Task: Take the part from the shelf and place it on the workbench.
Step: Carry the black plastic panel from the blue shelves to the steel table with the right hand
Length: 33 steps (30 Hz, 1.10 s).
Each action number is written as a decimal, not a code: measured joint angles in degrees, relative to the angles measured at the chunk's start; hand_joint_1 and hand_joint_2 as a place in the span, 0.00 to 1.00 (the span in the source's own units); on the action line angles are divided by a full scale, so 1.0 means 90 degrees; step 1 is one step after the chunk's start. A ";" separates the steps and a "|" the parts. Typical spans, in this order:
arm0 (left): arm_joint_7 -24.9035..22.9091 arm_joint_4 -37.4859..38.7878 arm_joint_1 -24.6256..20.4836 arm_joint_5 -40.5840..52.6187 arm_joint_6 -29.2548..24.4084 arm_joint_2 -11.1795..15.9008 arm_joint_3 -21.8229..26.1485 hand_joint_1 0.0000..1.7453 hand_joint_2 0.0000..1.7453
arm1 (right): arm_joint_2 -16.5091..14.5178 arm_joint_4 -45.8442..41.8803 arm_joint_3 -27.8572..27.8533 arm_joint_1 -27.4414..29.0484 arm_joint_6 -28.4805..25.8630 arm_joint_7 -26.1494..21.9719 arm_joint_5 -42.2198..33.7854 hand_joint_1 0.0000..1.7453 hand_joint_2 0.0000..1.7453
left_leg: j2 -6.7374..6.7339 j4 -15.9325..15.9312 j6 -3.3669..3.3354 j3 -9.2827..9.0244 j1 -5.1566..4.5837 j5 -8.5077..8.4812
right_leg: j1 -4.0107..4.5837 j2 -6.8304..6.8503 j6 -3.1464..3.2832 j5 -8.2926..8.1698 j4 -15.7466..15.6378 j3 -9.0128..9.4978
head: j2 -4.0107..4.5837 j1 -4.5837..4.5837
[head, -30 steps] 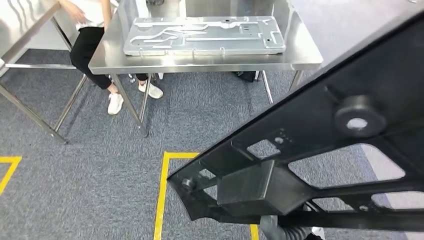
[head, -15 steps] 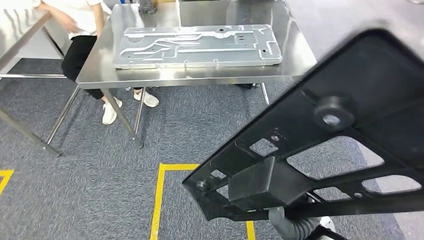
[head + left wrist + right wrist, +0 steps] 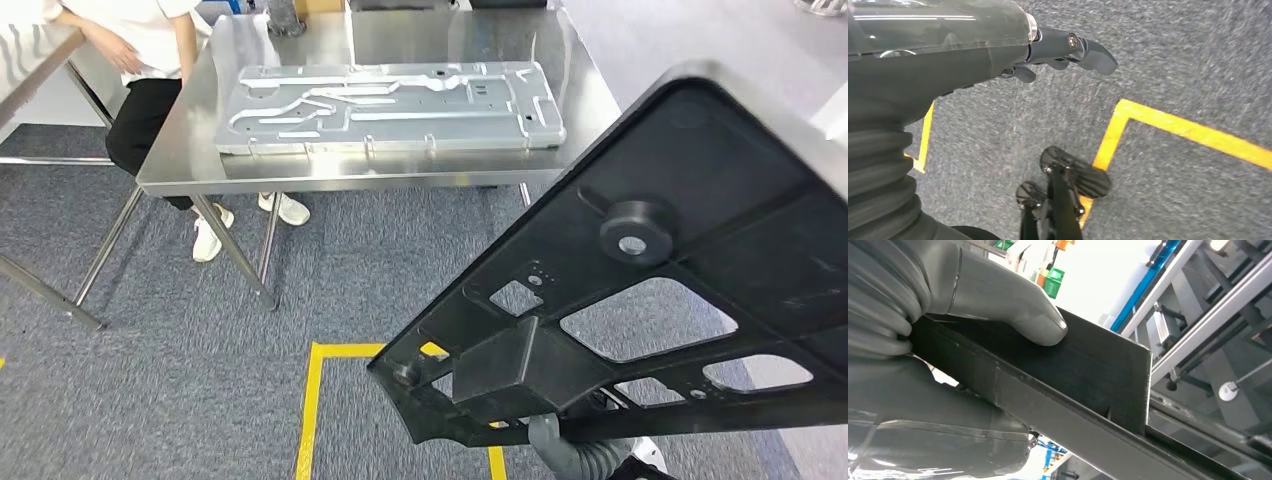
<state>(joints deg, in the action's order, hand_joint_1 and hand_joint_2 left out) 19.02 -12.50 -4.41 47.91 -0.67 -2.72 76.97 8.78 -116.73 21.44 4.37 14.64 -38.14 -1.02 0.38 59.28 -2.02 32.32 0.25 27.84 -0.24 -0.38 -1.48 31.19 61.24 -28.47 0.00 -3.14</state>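
- The right hand (image 3: 963,355) grips the black part (image 3: 660,290) by its edge: the thick thumb lies flat on one face and the fingers (image 3: 878,315) wrap the rim from the other side, a clamp that looks meant to keep a wide, flat piece from swinging.
- The left hand (image 3: 1048,50) holds nothing; its fingers (image 3: 1088,50) are loosely extended above the carpet (the arm seems to hang at the robot's side, out of the way).
- The part is carried in the air, tilted, across the lower right of the head view, its cut-outs and round boss facing the camera, over the carpet and a yellow floor line (image 3: 312,410).
- The steel worktop (image 3: 330,180) stands ahead, well apart from the part; a grey metal plate (image 3: 390,105) covers part of it, so room for placing looks tight.
- A seated person (image 3: 150,70) is at the worktop's far left corner.
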 joint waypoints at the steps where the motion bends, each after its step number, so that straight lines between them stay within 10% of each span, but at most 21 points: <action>1: 0.0002 0.0000 -0.0013 0.0000 0.0002 -0.0004 0.0001 0.00 1.00 | 0.0009 0.0011 0.0002 -0.0036 0.0003 0.0000 -0.0016 1.00 1.00 | -0.0001 -0.0019 -0.0018 -0.0063 0.0010 -0.0013 | -0.0007 0.0005 -0.0024 0.0109 0.0225 -0.0108 | 0.0000 0.0000; 4: 0.0005 0.0000 -0.0036 0.0000 0.0001 -0.0015 0.0005 0.00 1.00 | 0.0064 0.0072 0.0005 -0.0089 0.0021 0.0000 -0.0087 1.00 1.00 | -0.0001 -0.0031 -0.0041 -0.0132 0.0010 0.0075 | -0.0022 0.0011 -0.0097 0.0534 0.1237 -0.0835 | 0.0000 -0.0001; 6: 0.0002 0.0000 -0.0024 -0.0003 -0.0007 -0.0024 0.0009 0.00 1.00 | 0.0096 0.0122 0.0005 -0.0089 0.0039 0.0000 -0.0107 1.00 1.00 | 0.0007 -0.0031 -0.0031 -0.0221 0.0008 0.0168 | -0.0026 0.0011 -0.0124 0.0484 0.1359 -0.1130 | 0.0000 -0.0001; 11: -0.0001 0.0000 -0.0015 -0.0046 -0.0019 -0.0085 0.0022 0.00 1.00 | 0.0100 0.0154 0.0021 0.0030 0.0041 0.0000 0.0035 1.00 1.00 | 0.0026 -0.0073 0.0071 -0.0531 0.0003 0.0442 | 0.0039 0.0039 0.0045 -0.0606 -0.0075 -0.0904 | 0.0001 0.0005; 16: -0.0014 0.0000 -0.0037 -0.0100 -0.0034 -0.0108 0.0038 0.00 1.00 | -0.0013 0.0143 0.0135 0.0137 -0.0016 0.0000 0.0205 1.00 1.00 | 0.0000 0.0306 0.0236 -0.0525 0.0002 0.0513 | 0.0014 0.0035 0.0266 -0.0530 -0.0304 -0.0587 | 0.0001 0.0009; 20: -0.0030 0.0000 -0.0040 -0.0125 -0.0052 -0.0123 0.0113 0.00 1.00 | -0.0173 0.0135 0.0336 0.0166 -0.0107 0.0000 0.0310 1.00 1.00 | -0.0004 0.1597 0.0311 0.0428 0.0040 0.1007 | 0.0003 0.0031 0.0314 -0.0349 -0.0381 -0.0311 | 0.0000 0.0009; 22: -0.0032 0.0000 -0.0012 -0.0121 -0.0044 -0.0123 0.0131 0.00 1.00 | -0.0221 0.0136 0.0401 0.0163 -0.0148 0.0000 0.0329 1.00 1.00 | -0.0005 0.1444 0.0328 0.0617 0.0050 0.0846 | -0.0001 0.0018 0.0295 -0.0215 -0.0381 -0.0138 | 0.0000 0.0009; 26: -0.0028 0.0000 0.0023 -0.0089 -0.0010 -0.0123 0.0138 0.00 1.00 | -0.0305 0.0171 0.0482 0.0075 -0.0226 0.0000 0.0369 1.00 1.00 | -0.0027 0.0230 0.0261 0.0493 0.0020 -0.0257 | 0.0008 0.0014 0.0190 0.0058 -0.0374 0.0146 | 0.0001 0.0010; 30: -0.0034 0.0000 0.0008 -0.0032 0.0057 -0.0121 0.0139 0.00 1.00 | -0.0384 0.0212 0.0530 -0.0095 -0.0311 0.0000 0.0418 1.00 1.00 | -0.0009 0.0074 0.0106 0.0347 0.0011 -0.0291 | 0.0006 0.0012 0.0029 0.0162 -0.0223 0.0235 | 0.0000 0.0010; 33: -0.0047 0.0000 -0.0038 0.0009 0.0104 -0.0111 0.0137 0.00 1.00 | -0.0456 0.0239 0.0537 -0.0277 -0.0303 0.0000 0.0422 1.00 1.00 | -0.0001 0.0008 0.0033 0.0182 0.0023 -0.0219 | -0.0015 0.0018 -0.0046 0.0404 0.0752 -0.0350 | 0.0000 0.0010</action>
<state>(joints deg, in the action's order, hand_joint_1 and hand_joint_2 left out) 18.59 -12.50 -4.75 47.99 0.27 -3.72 78.21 4.68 -114.58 26.27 1.87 11.92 -38.14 2.78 0.37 59.35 -1.72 33.95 0.46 25.87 -0.38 -0.22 -1.89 34.83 68.01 -31.63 0.00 -3.05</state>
